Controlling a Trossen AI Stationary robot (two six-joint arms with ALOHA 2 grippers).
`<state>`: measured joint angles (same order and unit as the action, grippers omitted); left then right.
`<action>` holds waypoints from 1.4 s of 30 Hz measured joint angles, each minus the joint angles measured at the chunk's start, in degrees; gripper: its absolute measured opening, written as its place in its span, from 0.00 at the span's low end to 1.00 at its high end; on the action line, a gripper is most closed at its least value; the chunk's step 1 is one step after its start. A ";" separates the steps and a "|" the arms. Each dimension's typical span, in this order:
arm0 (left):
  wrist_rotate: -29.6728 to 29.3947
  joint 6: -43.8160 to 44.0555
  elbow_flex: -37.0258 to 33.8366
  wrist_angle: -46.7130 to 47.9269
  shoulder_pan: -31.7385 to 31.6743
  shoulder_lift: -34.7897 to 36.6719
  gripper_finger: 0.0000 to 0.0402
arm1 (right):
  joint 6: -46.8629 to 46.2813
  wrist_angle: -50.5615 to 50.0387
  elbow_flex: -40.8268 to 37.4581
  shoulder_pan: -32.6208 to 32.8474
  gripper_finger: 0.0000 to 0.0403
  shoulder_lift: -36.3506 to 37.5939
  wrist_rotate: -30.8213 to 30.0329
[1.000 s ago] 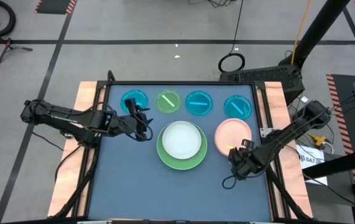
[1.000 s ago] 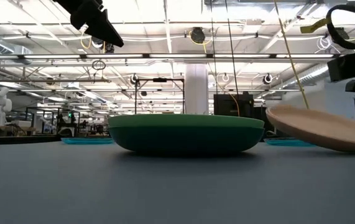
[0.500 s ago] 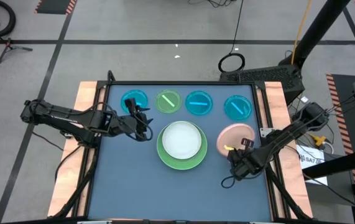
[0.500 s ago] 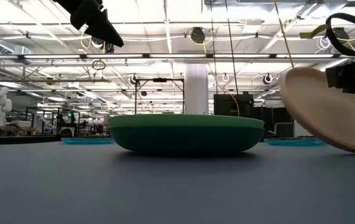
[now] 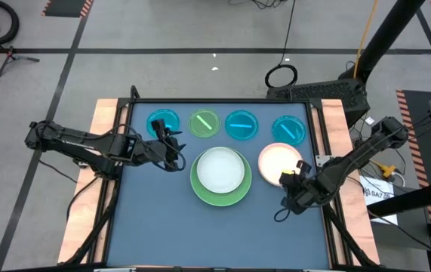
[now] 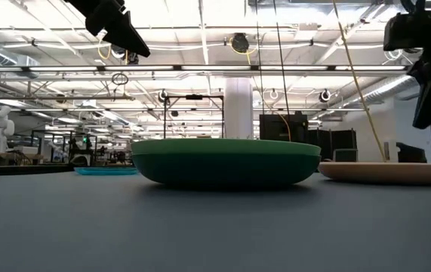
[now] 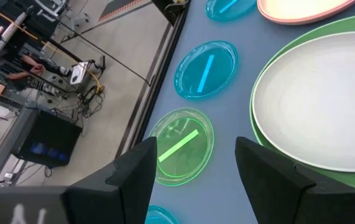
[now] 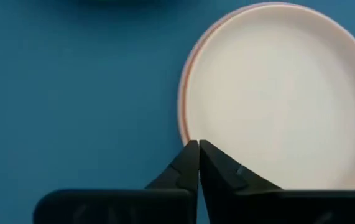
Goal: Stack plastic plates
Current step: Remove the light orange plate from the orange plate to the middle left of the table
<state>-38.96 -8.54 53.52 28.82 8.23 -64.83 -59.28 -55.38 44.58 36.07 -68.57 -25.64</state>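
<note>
Landmark: large light green round plastic plate (image 5: pixel 220 189) mid-tabletop, with a pale grey round plate (image 5: pixel 220 168) nested in it. Near side, right of the green plate: right gripper (image 5: pixel 297 179) hangs above the near rim of the cream round plate (image 5: pixel 278 161), jaws pressed together, holding nothing; wrist view shows the closed tips (image 8: pixel 197 163) over that rim. Cream plate lies flat inside a pink round plate (image 8: pixel 183 99), just right of the green plate. Left of the green plate: left gripper (image 5: pixel 172 145) hovers off the blue tabletop (image 5: pixel 162 227), jaws spread, empty. Far row beyond the green plate, left to right: small translucent cyan plate (image 5: pixel 162 122), lime plate (image 5: pixel 204 122), cyan plate (image 5: pixel 241 125), cyan plate (image 5: pixel 288 130).
</note>
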 joint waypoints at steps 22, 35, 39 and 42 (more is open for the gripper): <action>0.00 -0.19 0.00 -0.20 0.00 0.01 0.56 | 7.48 15.80 -3.46 -14.01 0.38 -5.85 5.74; 0.00 -0.19 0.00 -0.20 0.00 -0.01 0.56 | 6.93 25.24 -7.04 -20.15 0.26 -6.38 4.91; 0.00 -0.19 0.00 -0.20 0.00 -0.01 0.56 | 1.01 25.16 -7.04 -21.28 0.28 -6.39 5.27; 0.00 -0.19 0.00 -0.18 0.09 -0.01 0.56 | 0.04 25.09 -7.04 -22.14 0.33 -6.39 7.66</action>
<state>-38.96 -8.73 53.52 28.64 8.32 -64.84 -59.25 -30.30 37.54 13.92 -74.96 -17.99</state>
